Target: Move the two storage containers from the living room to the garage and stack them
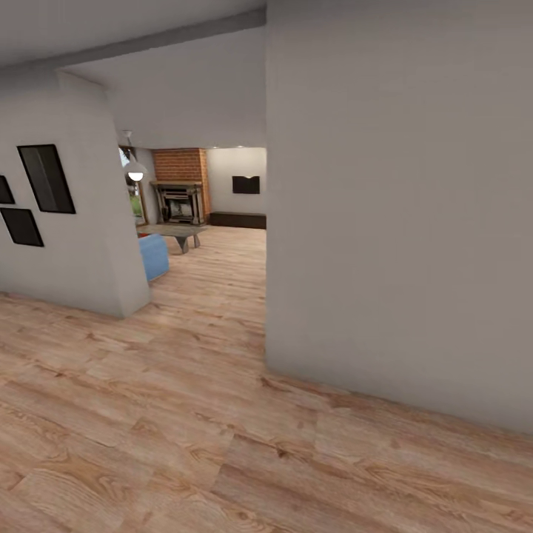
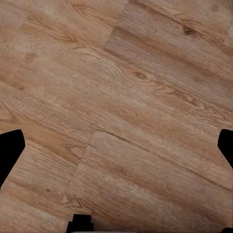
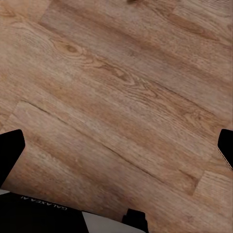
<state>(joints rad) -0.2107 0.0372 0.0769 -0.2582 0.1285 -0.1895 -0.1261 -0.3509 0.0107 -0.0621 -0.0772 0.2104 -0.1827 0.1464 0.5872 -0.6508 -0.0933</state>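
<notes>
Wood plank floor (image 1: 185,444) nearest, left gripper (image 2: 116,145) and right gripper (image 3: 116,145) pointing down, spread wide, empty, wall corner (image 1: 268,311) bordering open doorway.

The plank floor (image 1: 185,414) is light wood with strong knotted grain and a soft, low sheen. The walls (image 1: 400,222) look like smooth matt plaster, pale grey. The chimney breast (image 1: 180,164) far off is rough red brick over a dark fireplace (image 1: 178,203). The frames (image 1: 46,178) hold glossy black panes. The blue sofa (image 1: 154,256) looks like soft cloth, and the fingers (image 2: 10,148) are plain matt black
</notes>
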